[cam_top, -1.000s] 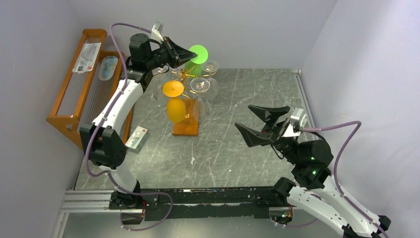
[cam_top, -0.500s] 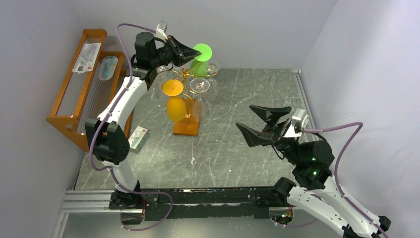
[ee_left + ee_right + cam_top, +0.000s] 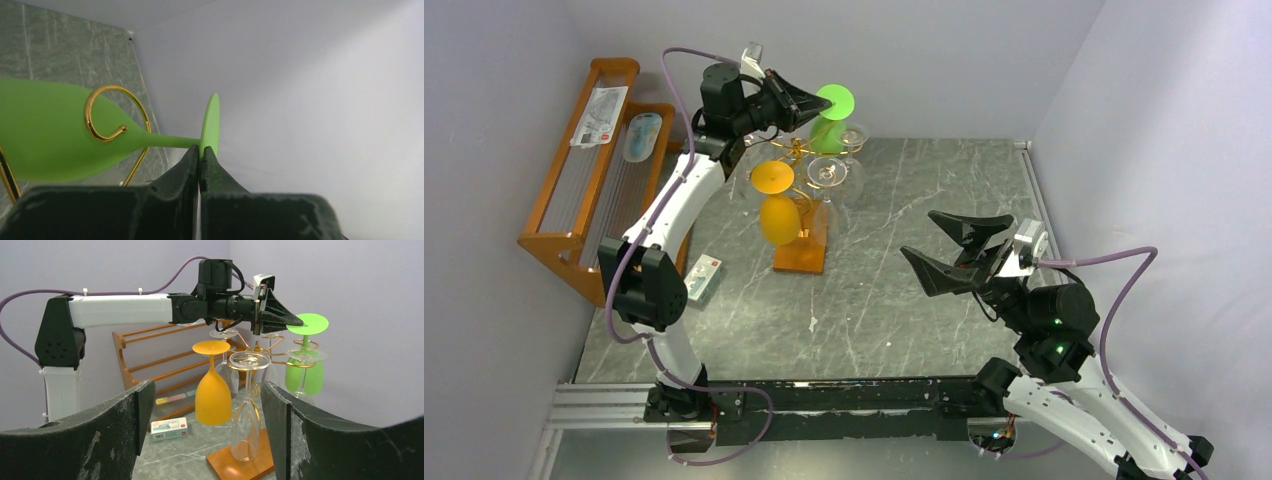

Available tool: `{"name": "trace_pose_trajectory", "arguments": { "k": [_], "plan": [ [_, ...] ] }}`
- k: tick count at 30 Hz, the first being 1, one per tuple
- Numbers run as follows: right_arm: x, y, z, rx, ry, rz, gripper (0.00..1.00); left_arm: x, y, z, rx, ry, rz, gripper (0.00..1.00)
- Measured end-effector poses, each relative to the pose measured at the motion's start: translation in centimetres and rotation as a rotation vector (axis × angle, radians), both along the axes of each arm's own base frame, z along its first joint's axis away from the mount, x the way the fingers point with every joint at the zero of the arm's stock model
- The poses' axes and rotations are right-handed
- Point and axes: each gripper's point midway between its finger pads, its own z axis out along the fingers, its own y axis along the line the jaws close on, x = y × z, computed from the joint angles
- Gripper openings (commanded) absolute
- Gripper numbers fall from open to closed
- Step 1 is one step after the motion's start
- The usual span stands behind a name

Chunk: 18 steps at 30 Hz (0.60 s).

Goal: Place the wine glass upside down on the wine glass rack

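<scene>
**Desk:** Log entry, please. Where is the glass?

**Operator:** The green wine glass (image 3: 828,132) is inverted at the far side of the wine glass rack (image 3: 800,252), bowl hanging down and foot uppermost. In the left wrist view I see its stem crossing a gold spiral arm (image 3: 107,112). It looks threaded into the curl, but I can't confirm the foot is bearing on the wire.

**Desk:** Hands?

**Operator:** The left hand (image 3: 810,103) is pinched nearly closed on the edge of the foot disc, fingertips (image 3: 185,165) clamping the thin rim. The right hand (image 3: 917,234) is spread wide with nothing in it, hovering over the table (image 3: 904,310) well apart from the rack.

**Desk:** Step?

**Operator:** I judge this to be the end of seating: glass in the slot, release not yet made. An orange glass (image 3: 778,220) and clear glasses (image 3: 829,172) hang on other arms close by.

**Desk:** Next move?

**Operator:** Lower a touch until the foot sits on the spiral. Then open the left hand slowly and back out level, along the line the fingers point, without lifting the disc. The risk as I read it is dragging the foot sideways, which could pull the stem out of the curl or swing the bowl into a neighbouring clear glass.
</scene>
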Motion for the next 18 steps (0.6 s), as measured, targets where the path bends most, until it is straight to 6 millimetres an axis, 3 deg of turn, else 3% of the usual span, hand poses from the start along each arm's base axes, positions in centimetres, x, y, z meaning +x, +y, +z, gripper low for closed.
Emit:
{"name": "trace_pose_trajectory", "arguments": {
  "k": [18],
  "plan": [
    [-0.4,-0.5,0.4,0.014,-0.012,-0.002,0.81,2.3,0.7,0.3,-0.021,0.015,0.137,0.05]
  ]
}}
